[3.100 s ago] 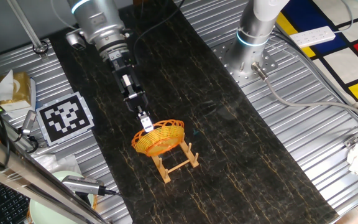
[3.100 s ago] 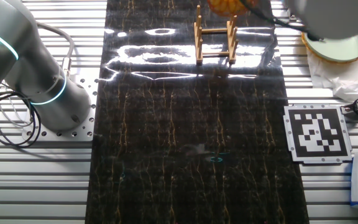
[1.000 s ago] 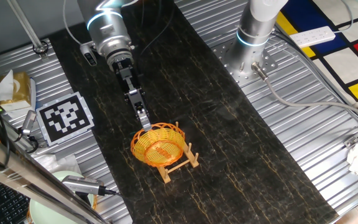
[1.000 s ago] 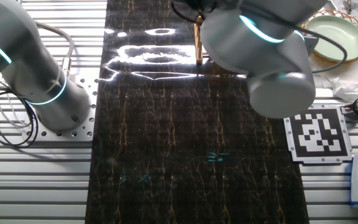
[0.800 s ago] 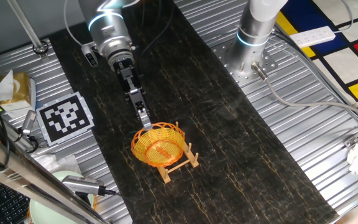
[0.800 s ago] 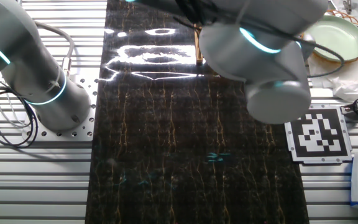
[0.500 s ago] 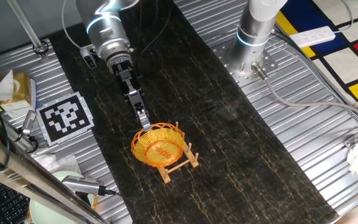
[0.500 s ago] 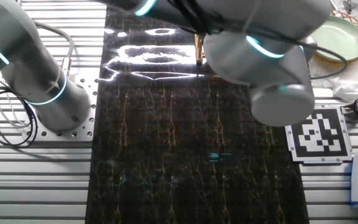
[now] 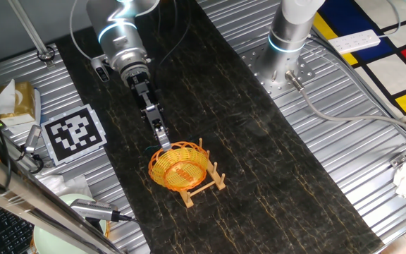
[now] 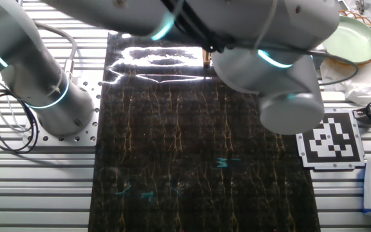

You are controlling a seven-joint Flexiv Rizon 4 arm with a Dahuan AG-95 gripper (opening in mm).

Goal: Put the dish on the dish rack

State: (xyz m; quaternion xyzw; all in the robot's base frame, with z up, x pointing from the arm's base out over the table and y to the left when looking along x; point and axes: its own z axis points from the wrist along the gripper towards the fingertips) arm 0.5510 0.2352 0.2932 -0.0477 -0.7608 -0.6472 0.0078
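- Dish (image 9: 180, 167) sits tilted on the rack (image 9: 204, 185).
- Gripper (image 9: 163, 142) at the dish's rim; whether it grips or is parted, cannot tell.
- Other view: arm (image 10: 263, 58) blocks both.

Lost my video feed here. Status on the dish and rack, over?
Gripper at the dish rim, grip unclear. Dish lying on the dish rack. Nothing in the way.

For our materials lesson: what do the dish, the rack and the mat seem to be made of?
Dish: looks like woven orange-yellow wicker or plastic; open lattice.
Rack: pale unfinished-looking wood; thin bars and pegs.
Mat: dark, marble-patterned, probably glossy vinyl or stone; it reflects light in the other view.
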